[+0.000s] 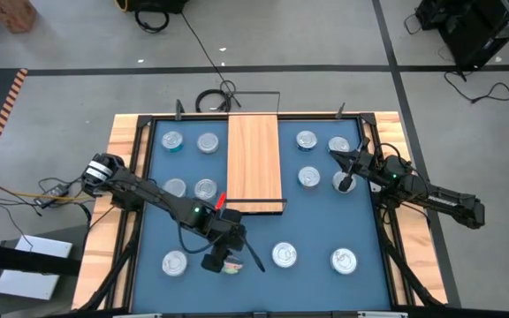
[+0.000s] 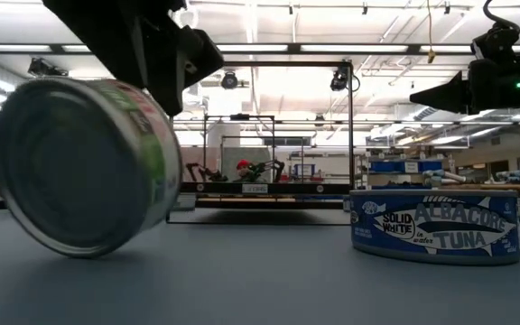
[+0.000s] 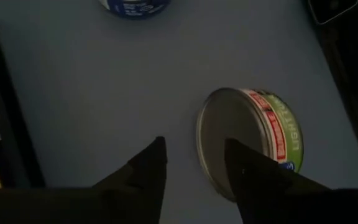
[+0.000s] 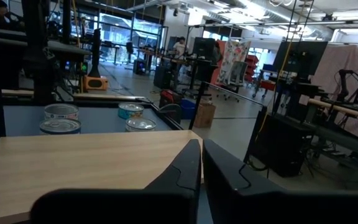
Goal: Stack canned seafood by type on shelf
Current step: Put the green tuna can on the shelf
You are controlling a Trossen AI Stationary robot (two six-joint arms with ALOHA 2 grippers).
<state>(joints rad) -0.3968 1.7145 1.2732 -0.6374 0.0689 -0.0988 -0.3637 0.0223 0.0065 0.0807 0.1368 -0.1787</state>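
A green-labelled tin (image 3: pixel 248 144) stands on its edge on the blue table (image 3: pixel 104 93), near the front, just off the shelf's (image 1: pixel 254 159) near end. My left claw (image 3: pixel 194 171) hangs over it with fingers parted, gripping nothing; one finger (image 3: pixel 253 180) sits right against the tin's silver face. A blue tuna tin (image 2: pixel 435 226) lies flat nearby. My right claw (image 4: pixel 201 165) waits pinched shut and empty, raised beside the shelf's right side.

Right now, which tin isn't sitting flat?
The green-labelled tin by the left end effector; it's tipped on its edge, while the others sit flat.
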